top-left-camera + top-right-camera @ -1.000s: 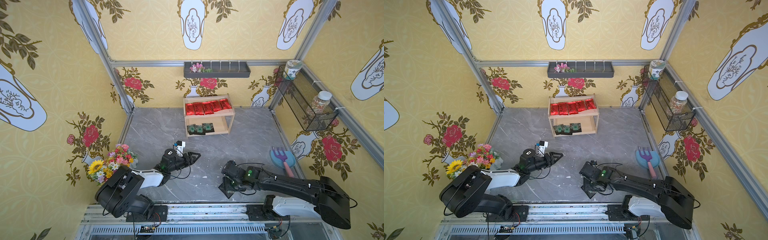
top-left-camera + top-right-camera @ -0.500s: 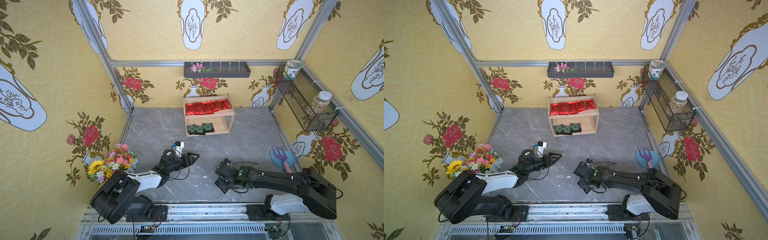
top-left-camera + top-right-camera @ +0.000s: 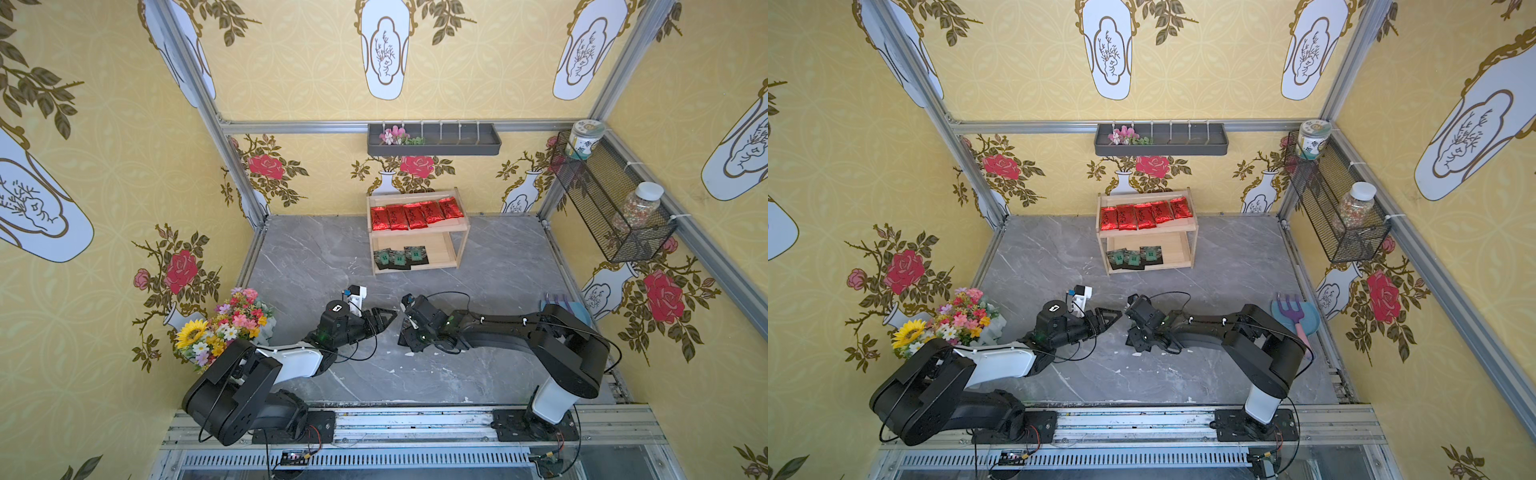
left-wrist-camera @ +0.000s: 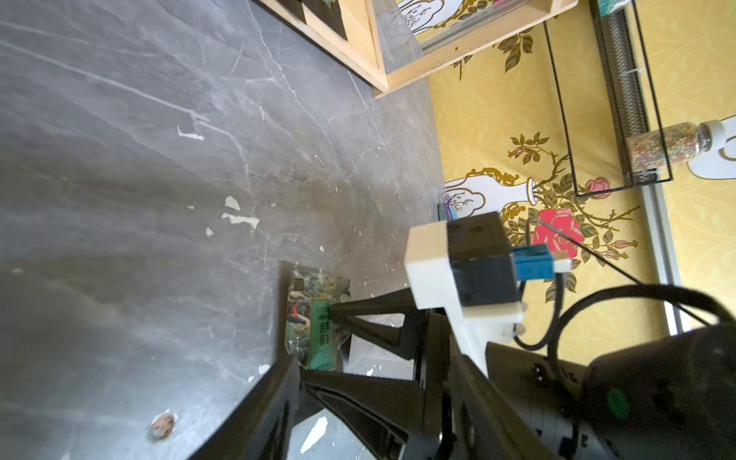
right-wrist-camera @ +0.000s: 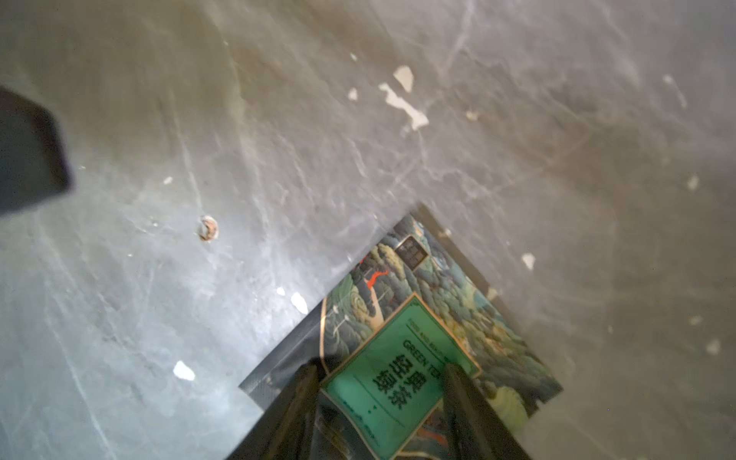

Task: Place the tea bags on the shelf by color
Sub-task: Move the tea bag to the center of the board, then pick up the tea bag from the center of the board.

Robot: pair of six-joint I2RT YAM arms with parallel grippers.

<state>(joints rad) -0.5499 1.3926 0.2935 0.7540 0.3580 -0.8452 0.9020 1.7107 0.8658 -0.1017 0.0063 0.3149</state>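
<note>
Two claws: low over the grey floor point(image 3: 316, 257), left tips toward the right claw, right tips downward, near but apart.
Right claw point(image 5: 378, 368): released, two fingers point(image 5: 302, 392) spread, tips resting on a green packet's point(image 5: 458, 302) face, its green label point(image 5: 402, 358) between them.
Green packet: flat on the floor beneath the right claw, just ahead of the left claw point(image 3: 384, 320).
Left claw: parted.
Shelf point(image 3: 462, 243): well beyond both claws, by the back wall point(image 3: 320, 183).
Upper board point(image 3: 415, 231): five red packets point(image 3: 415, 216) side by side.
Lower board point(image 3: 442, 253): three dark packets point(image 3: 400, 258), bunched toward the left claw's side.
</note>
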